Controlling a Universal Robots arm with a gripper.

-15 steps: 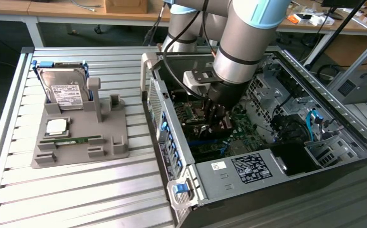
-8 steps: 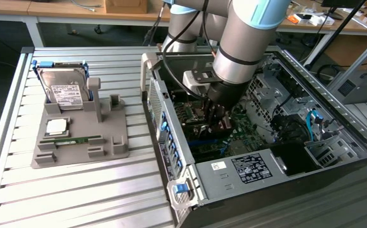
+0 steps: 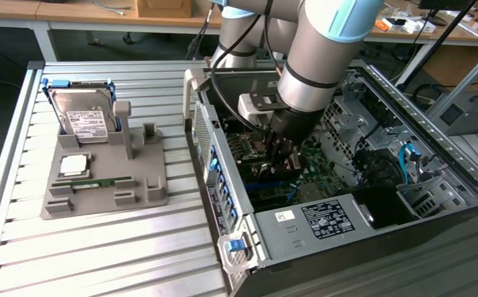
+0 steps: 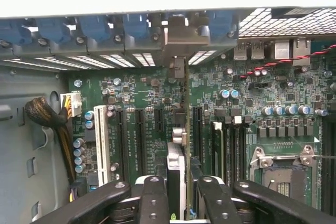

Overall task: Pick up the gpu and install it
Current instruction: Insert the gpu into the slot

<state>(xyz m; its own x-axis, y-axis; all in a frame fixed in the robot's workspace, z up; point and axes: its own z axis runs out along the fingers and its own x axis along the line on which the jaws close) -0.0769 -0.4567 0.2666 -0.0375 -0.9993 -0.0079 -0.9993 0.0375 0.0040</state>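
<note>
Inside case (image 3: 436, 154), gpu (image 4: 187, 129) seemingly upright, edge-on.

No legible text on the drive label (image 3: 86, 123) or case stickers (image 3: 327, 219).

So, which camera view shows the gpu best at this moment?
The wrist view. There the gpu is seen edge-on, upright between the fingers, above the motherboard slots, its metal bracket reaching the case's rear wall. In the exterior view the gripper and arm cover nearly all of the card inside the computer case.
</note>
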